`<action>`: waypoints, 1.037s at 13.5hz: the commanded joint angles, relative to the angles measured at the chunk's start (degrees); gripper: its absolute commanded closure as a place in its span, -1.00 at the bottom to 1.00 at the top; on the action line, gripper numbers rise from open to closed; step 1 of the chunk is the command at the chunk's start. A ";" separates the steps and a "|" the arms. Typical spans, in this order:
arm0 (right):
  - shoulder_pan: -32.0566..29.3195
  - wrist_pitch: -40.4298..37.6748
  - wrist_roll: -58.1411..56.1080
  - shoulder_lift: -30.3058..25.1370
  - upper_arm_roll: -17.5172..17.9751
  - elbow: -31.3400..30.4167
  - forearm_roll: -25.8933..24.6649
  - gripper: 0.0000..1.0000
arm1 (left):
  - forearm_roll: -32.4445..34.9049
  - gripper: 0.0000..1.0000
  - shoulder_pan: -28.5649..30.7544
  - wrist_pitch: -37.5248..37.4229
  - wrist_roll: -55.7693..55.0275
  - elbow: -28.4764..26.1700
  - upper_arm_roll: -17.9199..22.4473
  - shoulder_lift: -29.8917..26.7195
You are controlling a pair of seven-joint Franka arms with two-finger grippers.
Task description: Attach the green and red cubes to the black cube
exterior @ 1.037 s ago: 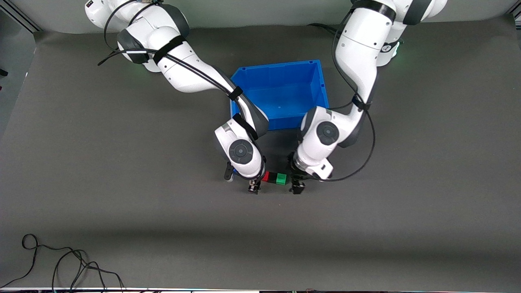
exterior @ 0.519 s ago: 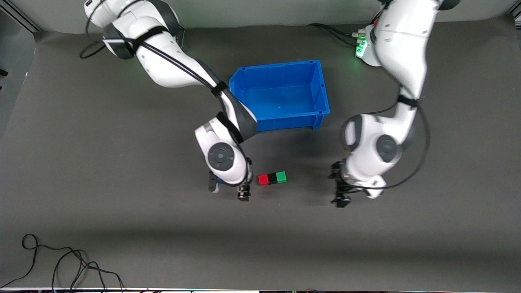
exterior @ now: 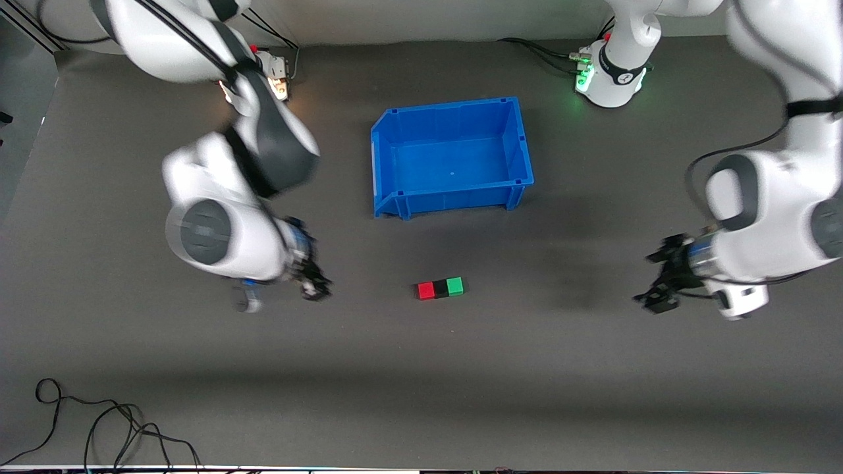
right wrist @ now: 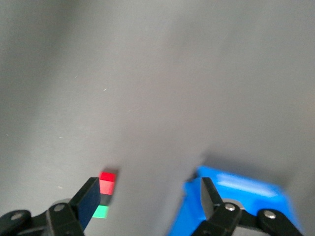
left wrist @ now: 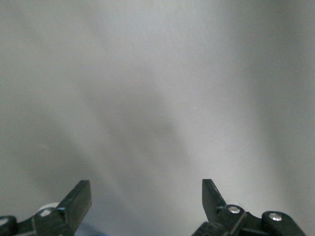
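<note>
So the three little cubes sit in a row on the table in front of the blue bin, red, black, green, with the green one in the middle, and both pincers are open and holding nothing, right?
Nearly. The front view shows the black cube in the middle, with the red cube toward the right arm's end and the green cube toward the left arm's. The rest holds: the row lies on the table before the blue bin, and the left pincer and right pincer are open, empty.

Red (exterior: 426, 290), black (exterior: 440, 289), green (exterior: 454, 286) cubes joined

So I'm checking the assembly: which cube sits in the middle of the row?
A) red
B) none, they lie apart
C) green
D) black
D: the black cube sits between the red cube and green cube, all touching in one row on the table, nearer the front camera than the bin.
</note>
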 commanded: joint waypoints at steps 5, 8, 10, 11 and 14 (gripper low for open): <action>-13.31 -12.54 -44.04 -17.86 -0.95 -9.79 0.25 -0.82 | 7.39 -1.00 5.38 -19.26 31.73 6.56 -0.84 -9.10; -13.68 -12.63 -60.48 -22.61 -5.25 -12.80 -3.60 -0.82 | 11.71 -1.00 4.59 -20.42 42.70 7.54 -1.46 -11.63; -13.68 -12.37 -65.00 -23.24 -8.24 -12.98 -3.79 -0.82 | 11.72 -1.00 4.50 -21.30 47.92 7.63 -1.64 -13.66; -13.77 -11.41 -65.45 -23.15 -8.60 -14.11 -3.88 -0.82 | 11.90 -1.00 4.15 -21.04 48.46 7.54 -1.72 -14.37; -13.42 -6.24 -71.84 -25.78 -9.66 -19.37 -5.45 -0.82 | 16.28 -1.00 1.00 -20.51 51.18 6.58 -1.73 -16.57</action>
